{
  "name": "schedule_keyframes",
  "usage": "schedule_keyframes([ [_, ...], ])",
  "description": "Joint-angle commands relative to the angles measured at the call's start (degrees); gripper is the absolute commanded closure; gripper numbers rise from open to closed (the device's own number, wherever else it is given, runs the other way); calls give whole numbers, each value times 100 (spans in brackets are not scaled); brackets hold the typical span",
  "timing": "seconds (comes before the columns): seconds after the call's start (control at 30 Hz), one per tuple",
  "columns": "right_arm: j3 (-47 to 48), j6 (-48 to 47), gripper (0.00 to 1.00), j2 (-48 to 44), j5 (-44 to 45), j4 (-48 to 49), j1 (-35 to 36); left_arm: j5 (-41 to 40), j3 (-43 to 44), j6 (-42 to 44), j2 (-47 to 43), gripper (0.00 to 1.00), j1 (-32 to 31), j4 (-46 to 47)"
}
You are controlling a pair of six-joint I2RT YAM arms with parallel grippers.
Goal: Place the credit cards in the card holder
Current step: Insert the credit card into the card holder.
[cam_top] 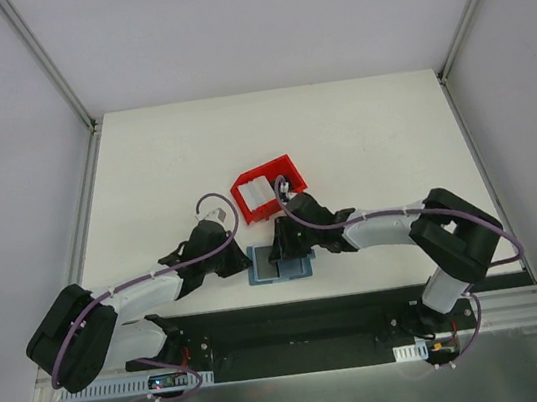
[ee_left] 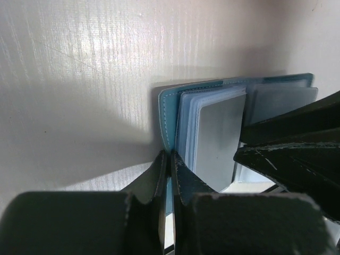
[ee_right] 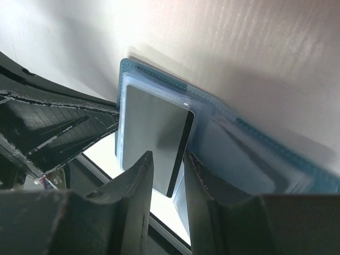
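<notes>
Top external, 6 o'clock stretch of the table (cam_top: 360,137): card holder (cam_top: 281,274) spread open and flat, just short of the near edge. At its 9 o'clock edge, left gripper (cam_top: 244,262); over its middle, right gripper (cam_top: 284,249), reaching in from 3 o'clock. Left wrist: jaws closed onto the edge of the teal cover, pinched tight between the fingers (ee_left: 188,186). Right wrist: one grey credit card (ee_right: 151,125) with a dark edge, lying against the clear pocket stack on the half held by the left gripper. Far end seemingly tucked under pocket film, near corner sticking out into the slot between the right jaws. Jaws parted by a narrow slot only; gripping the card or merely straddling it, cannot tell. At 12 o'clock from the holder, red bin (cam_top: 246,186), near but not touching, with pale credit cards (cam_top: 260,195) stacked inside. Open table from 10 through 2 o'clock beyond the bin. Tight at 6 o'clock, with the table edge and arm bases close behind. Both the 9 and 3 o'clock sides of the holder taken up by the grippers.
</notes>
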Motion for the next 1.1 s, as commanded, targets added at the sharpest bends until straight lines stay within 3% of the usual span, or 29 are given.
schedule_keyframes([
  [0.0, 360, -667, 67, -497, 600, -1103, 12, -41, 49, 13, -8, 100, 42, -237],
  [0.13, 404, -923, 67, -559, 988, -1966, -85, 3, 93, 13, -122, 100, 42, -255],
  [0.33, 553, -1353, 62, -1218, 883, -1986, -287, 12, 207, 5, -324, 100, 42, -343],
  [0.5, 1343, -1863, 43, -1430, 742, -2108, -594, -24, 260, -13, -412, 100, 42, -396],
  [0.73, 3179, -2558, 28, -245, 461, -3109, -1201, -155, 304, -30, -378, 100, 42, -431],
  [1.07, 4719, -2760, 23, 1408, -373, -3462, -1658, -173, 357, -30, -351, 100, 42, -466],
])
